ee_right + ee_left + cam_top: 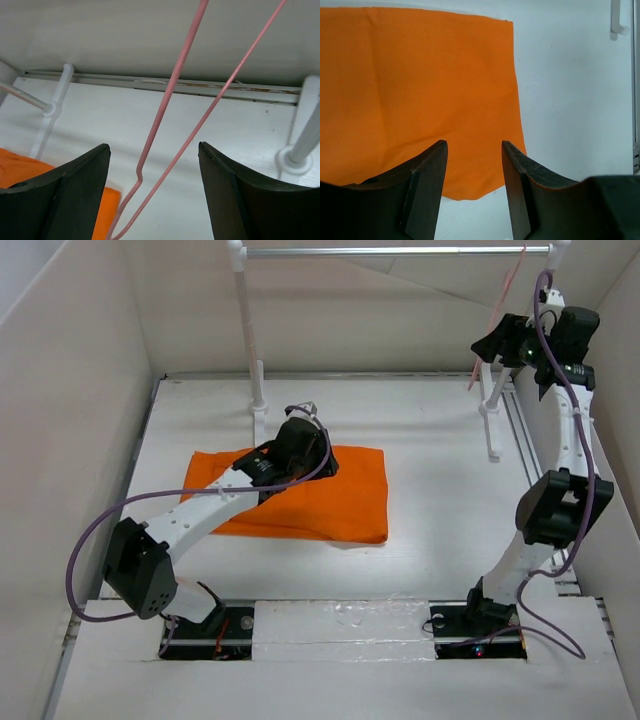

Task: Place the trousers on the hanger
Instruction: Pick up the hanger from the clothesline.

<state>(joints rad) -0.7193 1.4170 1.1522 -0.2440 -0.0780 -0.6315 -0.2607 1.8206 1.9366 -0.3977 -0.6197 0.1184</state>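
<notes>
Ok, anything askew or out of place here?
Only the hanger: it hangs slanted from the right end of the rail, its wires passing between the fingers of the open right claw. The trousers lie flat and folded; nothing looks damaged.

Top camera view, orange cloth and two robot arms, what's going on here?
Two arms are working on getting the orange trousers onto the pink hanger. The left gripper is open over the folded trousers, which lie flat on the table, not gripped. The right gripper is raised near the rail, open, with the hanger's wires running between its fingers. Nothing is held yet.
</notes>
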